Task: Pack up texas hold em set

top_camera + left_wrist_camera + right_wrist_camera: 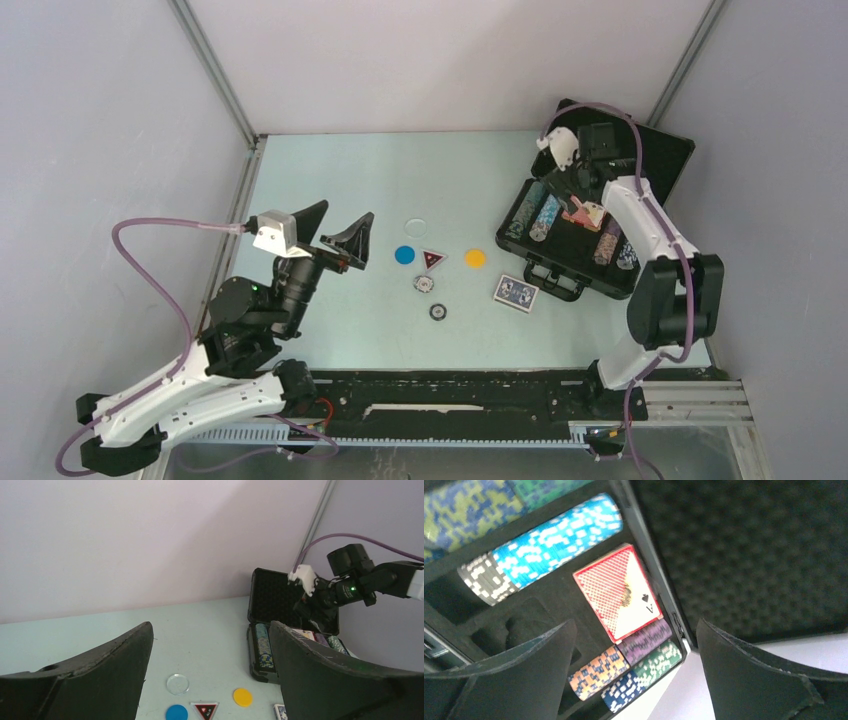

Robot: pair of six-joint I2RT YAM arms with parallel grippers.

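Note:
The black briefcase [655, 150] lies open at the right, with rows of striped chips [546, 216] in its foam. The red card deck [616, 590] lies in the case between the chip rows, under my right gripper [635, 621], which is open and empty above it. In the top view the right gripper [578, 195] hovers over the case. The blue deck [516, 292] lies on the table in front of the case. A blue disc [404, 254], red triangle [432, 259], yellow disc [475, 258] and clear disc [416, 224] lie mid-table. My left gripper [335, 235] is open and empty, raised left of them.
Two small round chips [424, 284] [438, 311] lie in front of the triangle. The case's handle [555, 283] faces the near edge. Grey walls enclose the table on three sides. In the left wrist view the clear disc [178, 684] and yellow disc [242, 697] show between the fingers.

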